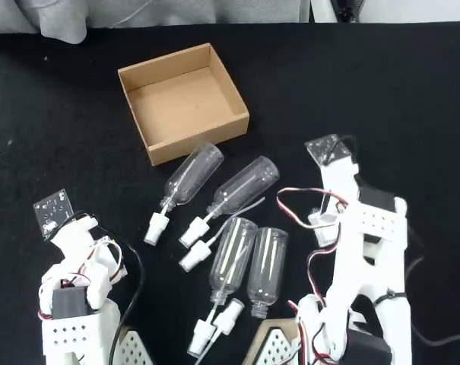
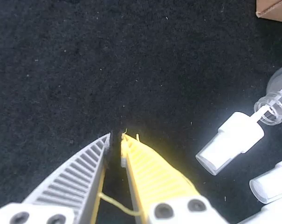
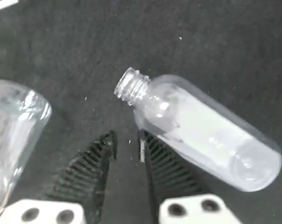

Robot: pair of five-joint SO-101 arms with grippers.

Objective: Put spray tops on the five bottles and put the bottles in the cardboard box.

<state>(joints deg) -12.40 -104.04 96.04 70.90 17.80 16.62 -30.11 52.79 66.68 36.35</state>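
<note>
Your right gripper [image 3: 127, 139] is empty, its jaws only a narrow gap apart, with the tips near the shoulder of an uncapped bottle [image 3: 201, 135] that lies on its side on the black table [image 1: 382, 91]. Your left gripper [image 2: 116, 138] is all but closed on nothing, over bare cloth, with a loose spray top [image 2: 229, 142] near it. From above you can count four bottles [image 1: 231, 255] lying in a cluster between the arms and the cardboard box [image 1: 203, 139], with white tops [image 1: 201, 338] scattered around their necks. Expect these bottles to be light, thin-walled clear plastic: smooth and round, ready to roll or skid on the cloth if you nudge them, and likely to dent if you clamp hard. Open wider than the body and take it across the middle of the barrel, or close to the shoulder, where the wall is probably stiffer. Keep off the threaded neck [image 3: 131, 87], which the top needs. The tops look small, hard and light. The one by your left gripper trails a thin tube toward a bottle neck [image 2: 273, 108], so grip it by its white collar, not the tube, which will probably bend.
</note>
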